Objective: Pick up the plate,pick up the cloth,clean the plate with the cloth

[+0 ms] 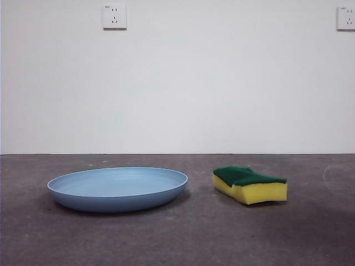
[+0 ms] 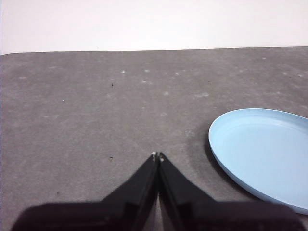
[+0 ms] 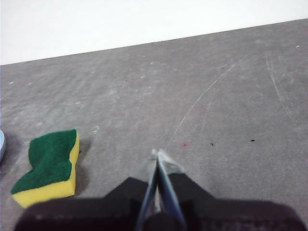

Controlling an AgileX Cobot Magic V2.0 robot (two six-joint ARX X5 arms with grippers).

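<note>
The light-blue plate (image 1: 117,188) and the sponge (image 1: 249,184) are set apart on the table (image 1: 177,238). The left gripper (image 2: 158,155) and right gripper (image 3: 157,154) are closed, empty.

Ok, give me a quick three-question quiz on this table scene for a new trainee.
1. True or false: the sponge lies inside the plate.
2. Which colour is the sponge's top layer? A) dark green B) red C) white
3. Fill in: the left end effector and the right end effector are both ____, holding nothing.

Key: 1 false, it lies on the table beside the plate, apart from it; 2 A; 3 shut.
</note>
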